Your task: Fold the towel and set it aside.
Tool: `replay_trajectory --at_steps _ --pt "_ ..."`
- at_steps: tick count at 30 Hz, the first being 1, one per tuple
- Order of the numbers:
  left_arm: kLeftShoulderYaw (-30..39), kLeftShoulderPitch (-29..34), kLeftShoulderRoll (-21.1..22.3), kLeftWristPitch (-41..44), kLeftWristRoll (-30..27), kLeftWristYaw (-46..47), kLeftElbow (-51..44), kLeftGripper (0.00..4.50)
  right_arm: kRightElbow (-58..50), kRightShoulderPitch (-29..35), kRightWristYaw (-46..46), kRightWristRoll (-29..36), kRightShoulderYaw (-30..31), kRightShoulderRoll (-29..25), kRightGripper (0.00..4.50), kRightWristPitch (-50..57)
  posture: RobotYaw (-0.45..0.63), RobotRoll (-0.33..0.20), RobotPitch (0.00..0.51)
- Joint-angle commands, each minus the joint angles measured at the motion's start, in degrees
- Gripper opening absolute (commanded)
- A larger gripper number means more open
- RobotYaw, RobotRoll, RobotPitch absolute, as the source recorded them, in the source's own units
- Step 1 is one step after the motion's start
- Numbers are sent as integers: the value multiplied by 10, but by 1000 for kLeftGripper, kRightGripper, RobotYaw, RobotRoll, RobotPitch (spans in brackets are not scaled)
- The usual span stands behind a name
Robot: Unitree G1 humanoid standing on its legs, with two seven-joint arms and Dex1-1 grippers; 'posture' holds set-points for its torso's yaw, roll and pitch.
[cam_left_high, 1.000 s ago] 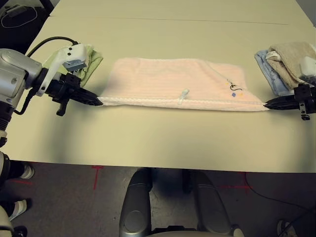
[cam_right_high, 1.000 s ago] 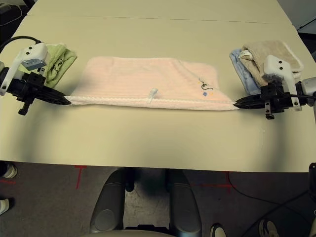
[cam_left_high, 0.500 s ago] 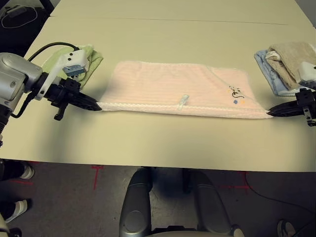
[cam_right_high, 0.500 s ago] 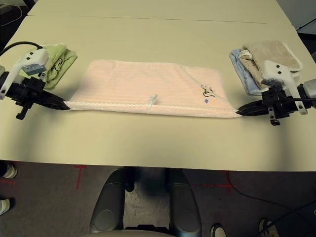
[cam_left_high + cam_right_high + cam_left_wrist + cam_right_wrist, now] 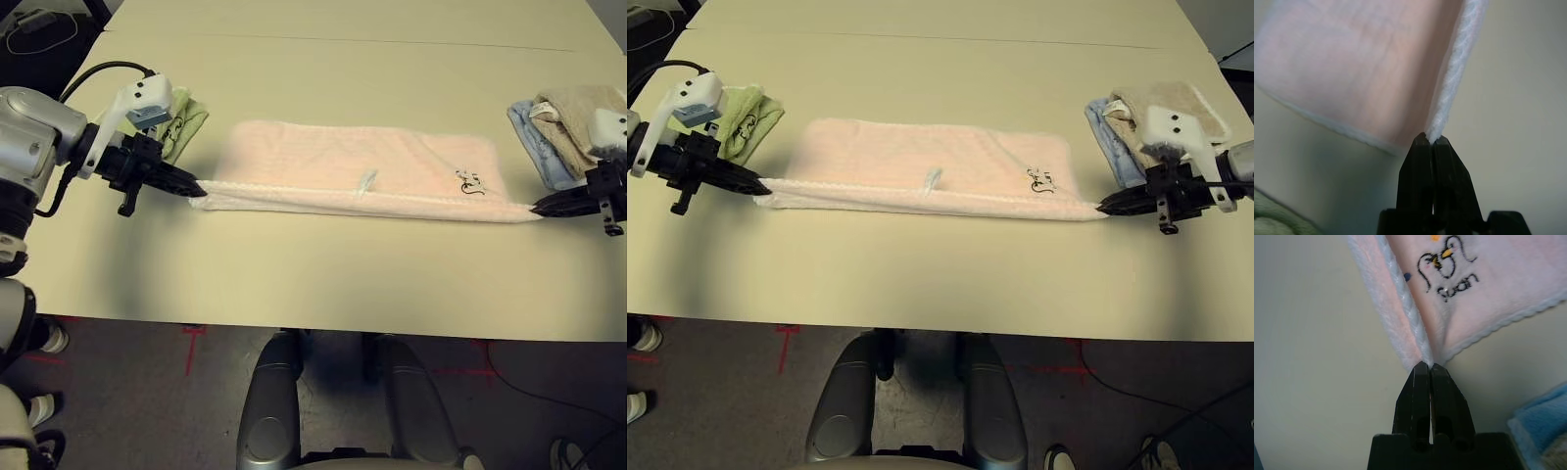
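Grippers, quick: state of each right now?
Left gripper: closed, pinching the left corner of the pink towel.
Right gripper: closed, pinching the towel's right corner.

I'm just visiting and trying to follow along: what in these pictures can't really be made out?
- The dark writing on the towel is too small to read from the head views. The right wrist view shows it larger, and fairly clear.
- The blue towel lies mostly hidden under the beige towel.
- The green towel is partly covered by the left gripper and its arm.
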Motion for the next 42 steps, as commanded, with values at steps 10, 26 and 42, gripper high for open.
replay_trajectory --at_steps 10,26,42 --pt "91 -43 -54 -50 107 65 118 22 160 -38 -132 -40 -40 20 0 -108 42 0 302" --pt "134 -59 -99 -83 166 185 164 22 121 -20 -245 -19 -90 84 0 -102 37 0 296" --pt "168 -58 -129 -103 201 297 191 22 18 1 -312 -11 -107 123 0 -25 37 0 288"
